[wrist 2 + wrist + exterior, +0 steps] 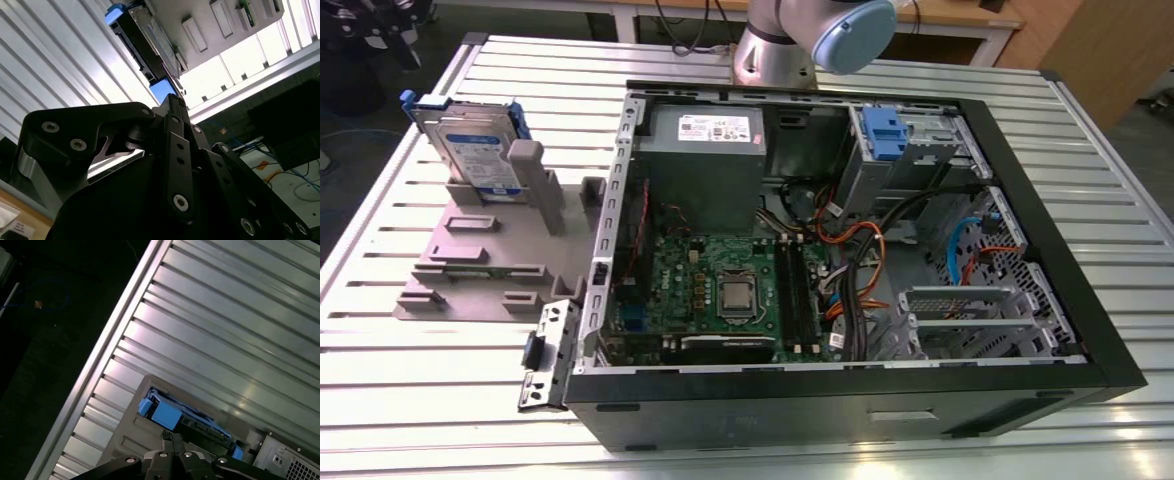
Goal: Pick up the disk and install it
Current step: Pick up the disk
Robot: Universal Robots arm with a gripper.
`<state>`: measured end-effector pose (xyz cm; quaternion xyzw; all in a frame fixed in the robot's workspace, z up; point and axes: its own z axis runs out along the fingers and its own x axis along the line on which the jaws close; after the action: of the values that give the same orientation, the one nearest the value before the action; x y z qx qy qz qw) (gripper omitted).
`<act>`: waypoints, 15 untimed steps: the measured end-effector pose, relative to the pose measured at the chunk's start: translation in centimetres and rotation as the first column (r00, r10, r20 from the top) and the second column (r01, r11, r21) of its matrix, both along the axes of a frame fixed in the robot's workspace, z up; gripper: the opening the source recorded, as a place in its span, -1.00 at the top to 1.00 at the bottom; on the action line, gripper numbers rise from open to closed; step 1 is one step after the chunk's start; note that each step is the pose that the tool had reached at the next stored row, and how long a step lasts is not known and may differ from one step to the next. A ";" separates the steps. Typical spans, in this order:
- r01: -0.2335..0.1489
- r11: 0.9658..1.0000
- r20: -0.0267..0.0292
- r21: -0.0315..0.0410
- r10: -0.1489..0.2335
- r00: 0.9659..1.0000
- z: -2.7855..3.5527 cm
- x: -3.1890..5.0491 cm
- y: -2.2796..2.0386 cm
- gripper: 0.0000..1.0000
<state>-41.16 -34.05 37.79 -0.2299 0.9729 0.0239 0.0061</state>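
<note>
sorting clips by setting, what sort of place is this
Probably a robotics lab or workshop bench: an open computer case lies on a slatted metal table, a robot arm rises beyond it, and the disk stands in a grey holder alongside.

The worktop [560,60] is ribbed bare metal, glossy under the light. The disk [470,145] is silver metal with a paper label in blue plastic; its holder [480,255] is matt grey plastic.
</note>
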 end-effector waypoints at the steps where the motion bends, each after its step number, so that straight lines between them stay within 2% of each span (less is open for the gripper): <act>1: -0.012 1.000 0.000 0.000 0.012 1.000 0.00 0.00 0.00 0.79; 5: -0.056 0.998 0.000 0.000 0.056 0.998 0.00 0.00 0.00 0.79; 8: -0.090 0.996 0.000 0.000 0.090 0.996 0.00 0.00 0.00 0.79; 15: -0.164 0.986 0.000 0.000 0.164 0.986 0.00 0.00 0.00 0.79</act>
<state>-41.16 -34.05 37.79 -0.3092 0.9507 0.0243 0.0041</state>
